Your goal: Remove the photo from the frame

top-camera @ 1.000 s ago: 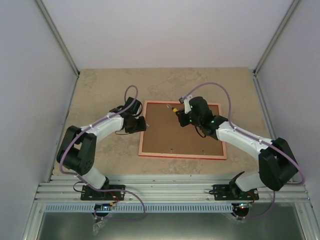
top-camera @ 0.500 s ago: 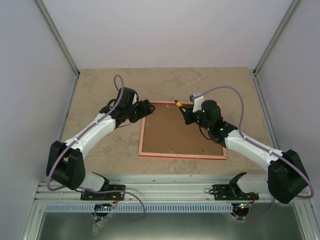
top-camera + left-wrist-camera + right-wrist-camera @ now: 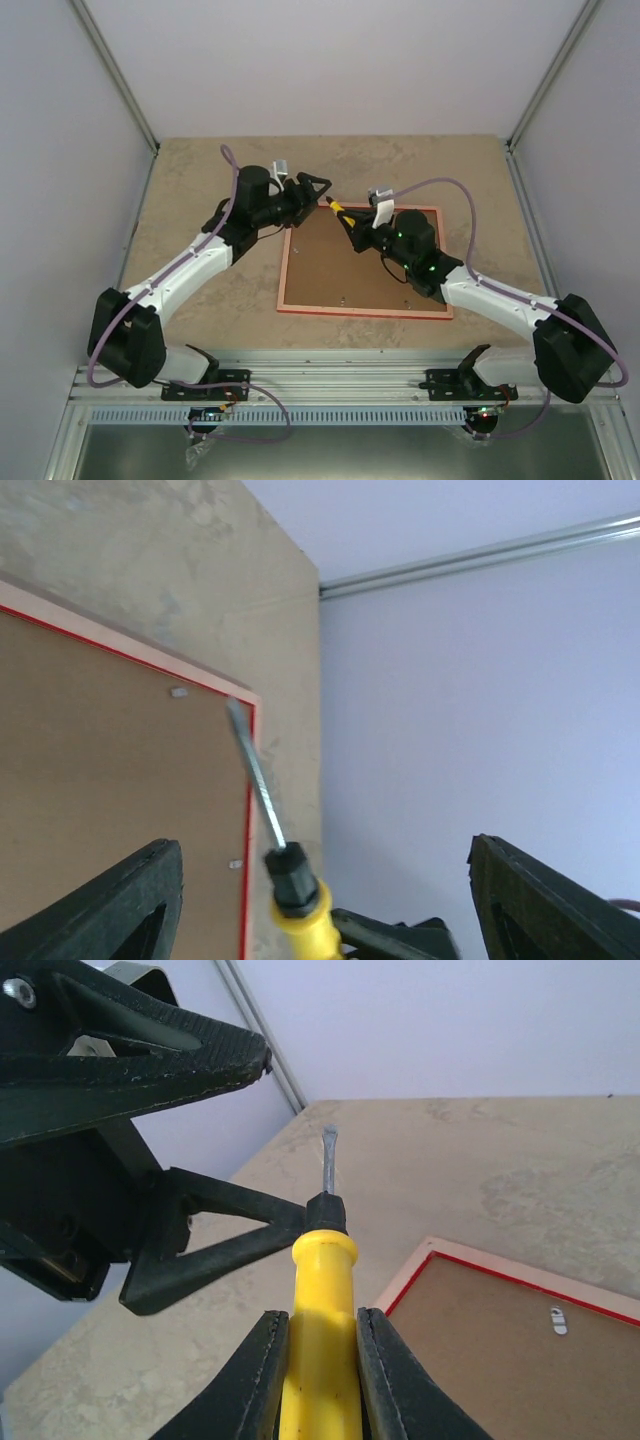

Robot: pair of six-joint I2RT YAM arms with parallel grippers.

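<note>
The frame (image 3: 360,311) lies face down on the table, thin red with a pinkish back edge. Its brown backing board (image 3: 350,265) fills it, so the photo is hidden. My right gripper (image 3: 352,226) is shut on a screwdriver (image 3: 338,209) by its yellow handle, above the frame's far left corner. In the right wrist view the fingers (image 3: 265,1370) clamp the handle (image 3: 322,1280), and the blade points away. My left gripper (image 3: 318,190) is open with nothing between its fingers, and in the left wrist view the screwdriver (image 3: 298,895) rises between those wide fingers (image 3: 130,900).
Small metal tabs (image 3: 557,1320) sit along the backing board's edges. White enclosure walls (image 3: 60,150) stand on three sides of the beige tabletop (image 3: 210,290). The aluminium base rail (image 3: 340,385) carries both arm bases at the near edge.
The left arm has swung from the frame's left side to its far left corner, and its gripper has opened wide. The right gripper has carried the screwdriver left toward it.
</note>
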